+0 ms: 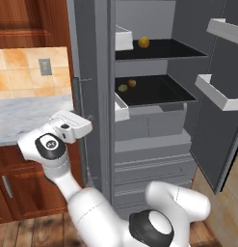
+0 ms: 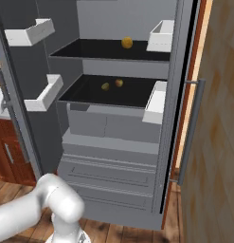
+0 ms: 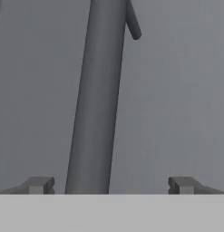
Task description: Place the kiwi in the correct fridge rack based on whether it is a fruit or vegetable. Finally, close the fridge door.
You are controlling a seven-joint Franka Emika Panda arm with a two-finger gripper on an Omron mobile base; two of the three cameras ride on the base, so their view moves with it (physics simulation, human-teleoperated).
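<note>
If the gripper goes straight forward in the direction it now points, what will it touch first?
Most likely the grey vertical bar handle of the fridge door: it stands between the open gripper tips, left of centre. Depth is unclear.

Left of the pincer [image 1: 84,126], wooden cabinets [image 1: 19,193] carry a marble counter [image 1: 24,118] beneath orange wall tiles [image 1: 24,72]; plank floor [image 1: 24,234] lies below.

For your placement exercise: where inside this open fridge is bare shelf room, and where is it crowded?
Upper shelf: bare left of the yellow-orange fruit. Lower shelf: free along its front and left; kiwi and round orange-brown fruit crowd the back middle.
</note>
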